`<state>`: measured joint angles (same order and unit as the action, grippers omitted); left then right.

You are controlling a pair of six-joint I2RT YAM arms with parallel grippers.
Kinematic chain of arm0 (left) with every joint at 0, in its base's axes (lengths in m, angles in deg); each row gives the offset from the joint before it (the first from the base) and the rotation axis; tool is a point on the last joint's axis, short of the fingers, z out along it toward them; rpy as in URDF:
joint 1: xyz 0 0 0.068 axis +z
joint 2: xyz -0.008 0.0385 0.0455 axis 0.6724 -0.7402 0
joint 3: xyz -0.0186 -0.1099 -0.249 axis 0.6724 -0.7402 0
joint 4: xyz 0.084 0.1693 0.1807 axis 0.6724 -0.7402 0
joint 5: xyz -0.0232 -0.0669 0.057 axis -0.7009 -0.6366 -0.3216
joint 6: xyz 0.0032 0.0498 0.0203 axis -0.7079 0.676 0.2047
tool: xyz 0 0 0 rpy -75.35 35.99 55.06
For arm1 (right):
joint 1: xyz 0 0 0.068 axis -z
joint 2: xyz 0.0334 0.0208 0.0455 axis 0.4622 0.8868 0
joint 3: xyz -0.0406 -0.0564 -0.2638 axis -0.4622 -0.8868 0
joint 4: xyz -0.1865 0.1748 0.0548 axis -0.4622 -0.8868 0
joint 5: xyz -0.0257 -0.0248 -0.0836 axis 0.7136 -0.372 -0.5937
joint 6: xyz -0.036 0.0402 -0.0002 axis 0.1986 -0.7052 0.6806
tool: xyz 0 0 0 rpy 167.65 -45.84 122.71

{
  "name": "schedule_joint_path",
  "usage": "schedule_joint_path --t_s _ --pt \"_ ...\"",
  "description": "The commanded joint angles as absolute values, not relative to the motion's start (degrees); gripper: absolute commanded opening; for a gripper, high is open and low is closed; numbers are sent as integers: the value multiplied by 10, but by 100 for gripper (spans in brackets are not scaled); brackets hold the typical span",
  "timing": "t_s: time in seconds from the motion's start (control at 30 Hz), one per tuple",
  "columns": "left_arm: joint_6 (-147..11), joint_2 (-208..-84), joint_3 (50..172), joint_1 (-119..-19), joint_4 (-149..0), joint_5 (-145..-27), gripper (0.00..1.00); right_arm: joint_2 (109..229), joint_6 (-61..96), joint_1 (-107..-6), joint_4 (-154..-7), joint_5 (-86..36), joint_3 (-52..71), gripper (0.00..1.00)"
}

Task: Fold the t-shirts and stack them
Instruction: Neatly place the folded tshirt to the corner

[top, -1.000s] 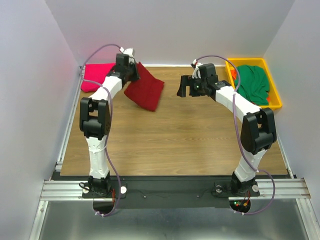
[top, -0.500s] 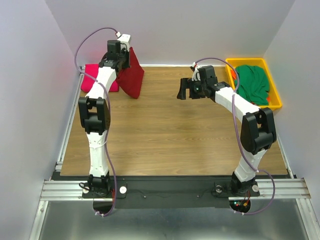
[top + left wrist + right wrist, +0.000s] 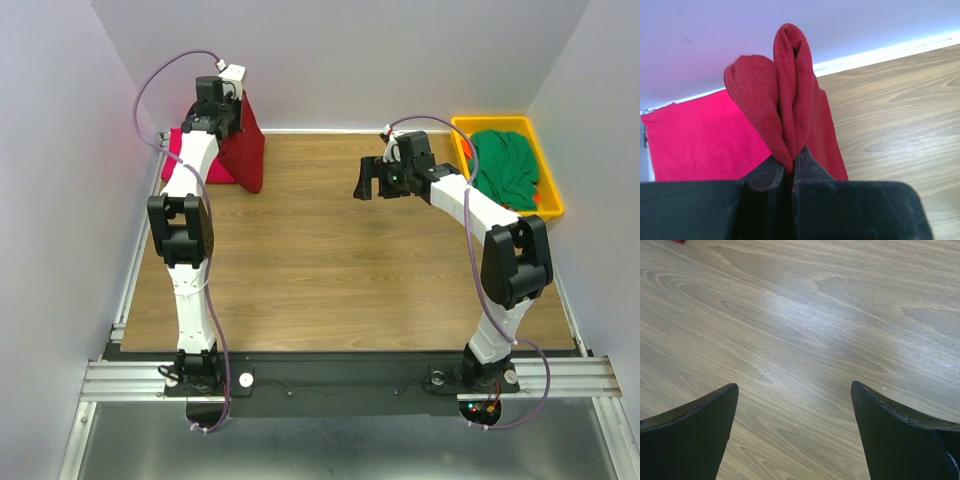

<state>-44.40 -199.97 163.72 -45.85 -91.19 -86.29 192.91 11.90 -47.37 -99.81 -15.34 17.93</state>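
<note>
Top view, left gripper (image 3: pixel 235 108): raised at the far left corner of the table (image 3: pixel 340 270), jaws clamped on the top of the maroon t-shirt (image 3: pixel 247 150).
Top view, maroon t-shirt: hangs straight down from the left gripper as a folded panel. Its lower edge is down at the wood, but whether it touches cannot be told.
Top view, pink t-shirt (image 3: pixel 217 170): lies flat on the table below and to the left of the left gripper, partly hidden by the arm and the maroon cloth.
Top view, right gripper (image 3: pixel 372 183): held above bare wood, well apart from the left gripper, jaws spread and holding nothing.
Top view, green t-shirt (image 3: pixel 505 165): bunched inside the yellow bin (image 3: pixel 490 121), to the right of the right gripper.
Left wrist view, fingers (image 3: pixel 765 175): pressed together, with only a pinch of maroon cloth between them.
Left wrist view, maroon t-shirt: rises from the fingertips in two rounded folds side by side.
Left wrist view, pink t-shirt: flat beyond the fingertips, left of the maroon folds, against the foot of the wall (image 3: pixel 790 15). None of it shows on their right.
Right wrist view, fingers (image 3: pixel 695 425): two dark tips set wide apart, nothing between them.
Right wrist view, table: bare wood grain fills the gap ahead of the fingertips.
</note>
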Motion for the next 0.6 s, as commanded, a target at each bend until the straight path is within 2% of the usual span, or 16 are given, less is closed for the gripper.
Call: schedule_joint_path --t_s 0.0,0.57 --pt "-419 -1959 1680 -452 -879 -876 0 1924 121 -473 -990 -144 192 100" --pt "-427 -1966 1722 -437 -885 -915 0 1925 123 -473 -990 -144 186 100"
